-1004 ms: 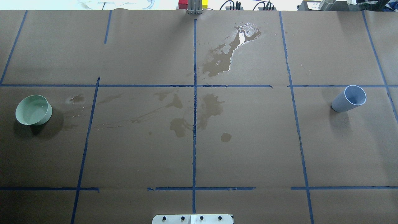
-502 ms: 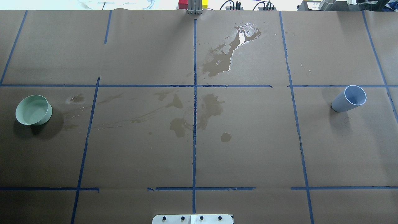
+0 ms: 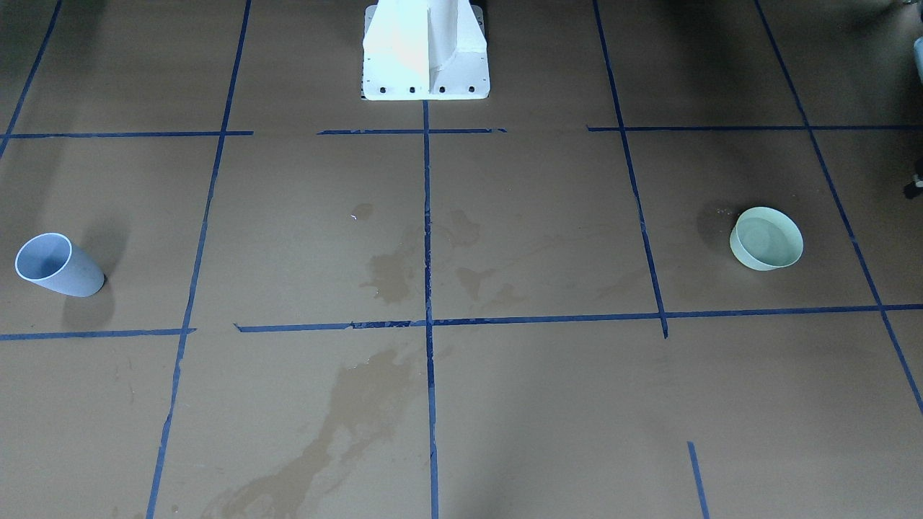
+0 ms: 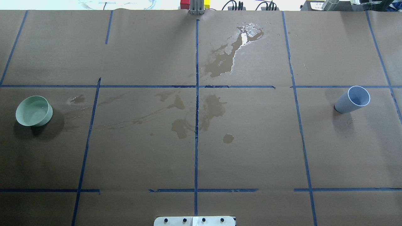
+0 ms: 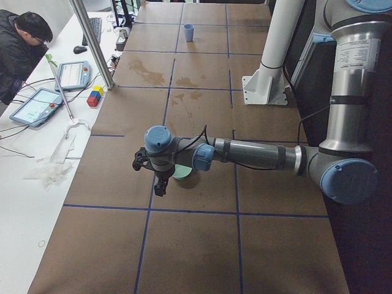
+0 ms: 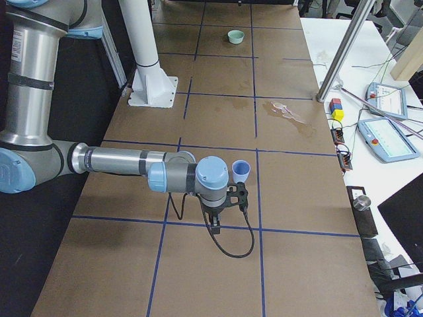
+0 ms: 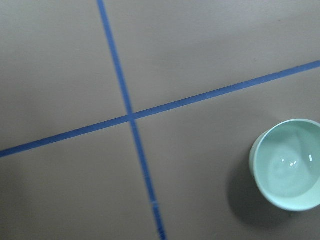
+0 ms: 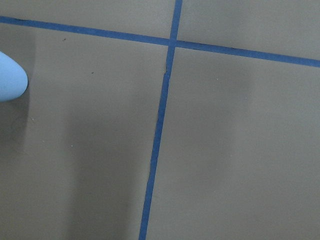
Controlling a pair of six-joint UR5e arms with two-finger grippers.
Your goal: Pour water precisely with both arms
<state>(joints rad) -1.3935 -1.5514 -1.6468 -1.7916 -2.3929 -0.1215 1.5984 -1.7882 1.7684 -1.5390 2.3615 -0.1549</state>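
Note:
A pale green bowl (image 4: 34,110) stands at the table's left, also seen in the front view (image 3: 766,238). The left wrist view shows clear water (image 7: 292,167) with shiny glints in it. A light blue cup (image 4: 353,99) stands upright at the right (image 3: 54,264); I can see inside it. My left gripper (image 5: 160,184) hangs just beside the bowl (image 5: 182,173). My right gripper (image 6: 215,223) hangs beside the cup (image 6: 240,172). Both grippers show only in the side views, and both are open.
A shiny water puddle (image 4: 234,51) lies at the far middle, with wet stains (image 4: 201,116) around the table's centre. The white pedestal (image 3: 425,50) stands at the robot's edge. A metal post (image 5: 92,43), tablets and an operator (image 5: 21,49) are beyond the far side.

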